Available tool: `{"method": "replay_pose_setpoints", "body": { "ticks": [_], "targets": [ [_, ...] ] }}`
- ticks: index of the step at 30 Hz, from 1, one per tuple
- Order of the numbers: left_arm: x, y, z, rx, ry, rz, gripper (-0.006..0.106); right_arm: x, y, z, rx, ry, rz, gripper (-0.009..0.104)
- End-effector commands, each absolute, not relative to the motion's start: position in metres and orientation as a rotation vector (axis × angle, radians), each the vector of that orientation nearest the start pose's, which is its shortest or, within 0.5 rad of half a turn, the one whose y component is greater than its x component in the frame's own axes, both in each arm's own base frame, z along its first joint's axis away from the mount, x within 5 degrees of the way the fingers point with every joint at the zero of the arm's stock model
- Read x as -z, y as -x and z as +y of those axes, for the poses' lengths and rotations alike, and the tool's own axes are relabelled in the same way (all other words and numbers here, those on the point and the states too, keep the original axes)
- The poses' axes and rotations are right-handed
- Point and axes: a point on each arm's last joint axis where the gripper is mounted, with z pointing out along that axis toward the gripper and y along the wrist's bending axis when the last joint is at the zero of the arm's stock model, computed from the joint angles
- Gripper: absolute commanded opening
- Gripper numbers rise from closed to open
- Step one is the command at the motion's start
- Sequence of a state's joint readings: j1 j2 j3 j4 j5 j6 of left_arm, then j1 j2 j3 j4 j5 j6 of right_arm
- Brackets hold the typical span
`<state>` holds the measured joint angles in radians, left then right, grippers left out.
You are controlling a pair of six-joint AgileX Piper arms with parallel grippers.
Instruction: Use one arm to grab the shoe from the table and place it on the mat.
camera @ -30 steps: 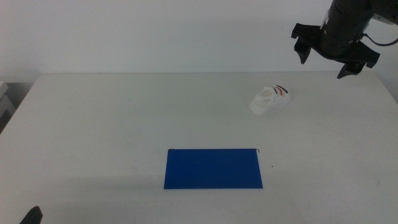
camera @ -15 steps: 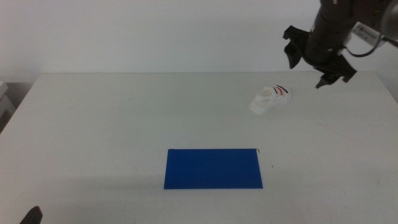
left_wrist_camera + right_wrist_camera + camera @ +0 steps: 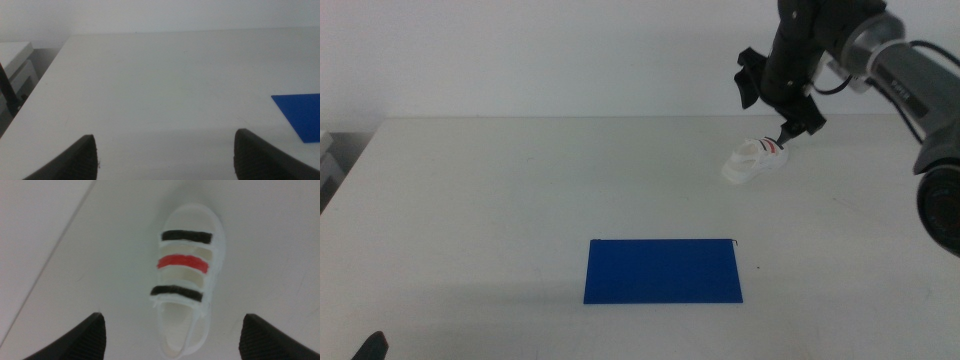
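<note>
The small white shoe [image 3: 756, 160] with black and red straps rests on the table [image 3: 500, 200] at the far right. My right gripper [image 3: 772, 104] hangs open just above and behind it, jaws spread wide. The right wrist view looks straight down on the shoe [image 3: 186, 280], which lies between and beyond my open right gripper [image 3: 172, 335], untouched. The dark-blue mat [image 3: 663, 270] lies flat near the table's front centre, and its corner [image 3: 299, 111] shows in the left wrist view. My left gripper [image 3: 165, 155] waits open low at the table's near left.
The table's far edge runs just behind the shoe, with a pale wall beyond. A grey unit [image 3: 15, 70] stands off the table's left side.
My right arm has swung left and downward from the far right, bringing its open gripper over the shoe. Shoe and mat have not moved.
</note>
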<state>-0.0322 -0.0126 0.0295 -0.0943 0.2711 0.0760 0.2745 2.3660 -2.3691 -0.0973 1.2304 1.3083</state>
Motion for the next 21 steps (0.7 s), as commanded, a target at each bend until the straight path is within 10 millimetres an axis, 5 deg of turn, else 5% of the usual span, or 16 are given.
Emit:
{"method": "replay_pose_setpoints", "body": {
  "ticks": [1,21],
  "targets": [
    [-0.185,-0.055,-0.004,0.065,-0.021,1.685,0.094,-0.290,-0.488,0.124,-0.358,-1.395,2.331,0.071],
    [-0.185,-0.055,-0.004,0.065,-0.021,1.685,0.094,-0.229,-0.510,0.125,-0.301,-1.495,2.330,0.070]
  ]
}}
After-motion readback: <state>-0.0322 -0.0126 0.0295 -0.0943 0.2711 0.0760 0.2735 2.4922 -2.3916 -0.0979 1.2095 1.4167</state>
